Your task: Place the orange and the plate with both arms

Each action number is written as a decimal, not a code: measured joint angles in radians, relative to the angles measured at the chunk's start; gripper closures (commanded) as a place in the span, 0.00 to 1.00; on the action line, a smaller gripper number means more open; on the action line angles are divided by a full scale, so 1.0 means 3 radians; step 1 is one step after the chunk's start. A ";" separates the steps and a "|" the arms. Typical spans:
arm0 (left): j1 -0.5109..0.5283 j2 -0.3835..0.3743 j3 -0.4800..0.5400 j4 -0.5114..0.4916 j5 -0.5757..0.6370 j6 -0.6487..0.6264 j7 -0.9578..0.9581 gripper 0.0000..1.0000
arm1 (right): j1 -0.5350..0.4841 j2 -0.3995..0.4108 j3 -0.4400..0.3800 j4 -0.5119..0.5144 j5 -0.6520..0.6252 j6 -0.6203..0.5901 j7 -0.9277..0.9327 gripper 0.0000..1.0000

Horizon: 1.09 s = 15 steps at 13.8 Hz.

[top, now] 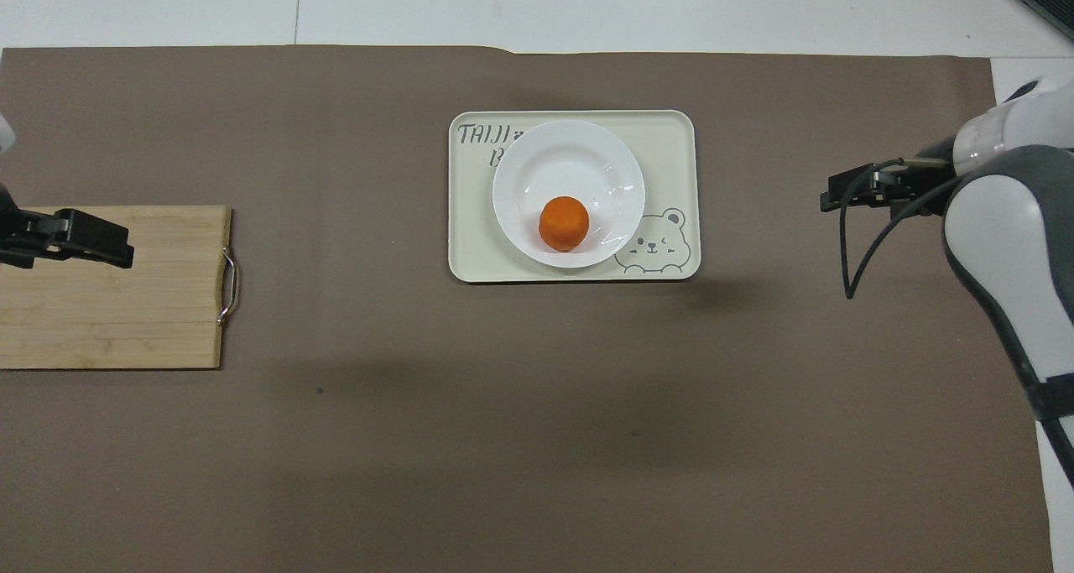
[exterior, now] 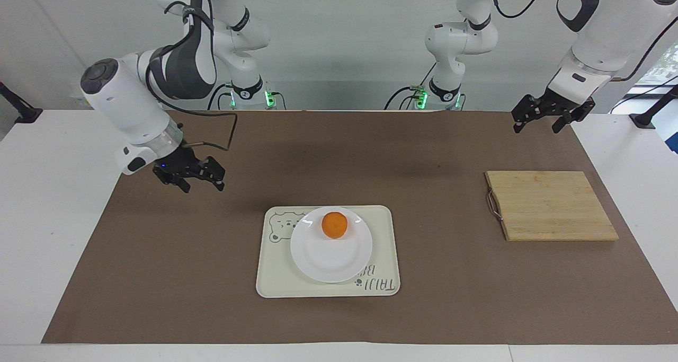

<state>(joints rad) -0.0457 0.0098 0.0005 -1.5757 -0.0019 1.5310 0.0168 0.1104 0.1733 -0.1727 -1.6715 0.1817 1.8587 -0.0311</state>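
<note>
On white plate (exterior: 331,256): small round orange (exterior: 335,225). Right gripper (exterior: 201,183) open, empty, well apart. Left gripper (exterior: 537,122) open, over cutting board.

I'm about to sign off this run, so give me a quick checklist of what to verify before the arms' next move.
1. Orange rests on the plate: ok.
2. Plate sits on the bear tray: ok.
3. Right hand open, holding nothing, over bare mat, apart from the tray: ok.
4. Left hand open, empty, waiting over the cutting board at the left arm's end of the table: ok.
5. Cutting board bare, untouched: ok.
</note>
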 measured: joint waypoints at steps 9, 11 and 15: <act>0.0000 0.0000 0.0000 0.0000 0.0000 0.0000 0.0000 0.00 | 0.0004 -0.0657 -0.0008 0.0020 -0.0249 -0.0642 0.0019 0.00; 0.0000 0.0000 0.0000 0.0000 0.0000 0.0000 0.0000 0.00 | 0.0004 -0.0768 -0.0008 0.0076 -0.0259 -0.0822 0.0042 0.00; 0.0000 0.0000 0.0000 0.0000 0.0000 0.0000 0.0000 0.00 | 0.0018 -0.0998 0.0024 0.0125 -0.0523 -0.1069 0.0093 0.00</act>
<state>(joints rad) -0.0457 0.0098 0.0005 -1.5757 -0.0019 1.5310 0.0168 0.1159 -0.1260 -0.1655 -1.6340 0.0248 1.5381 -0.0033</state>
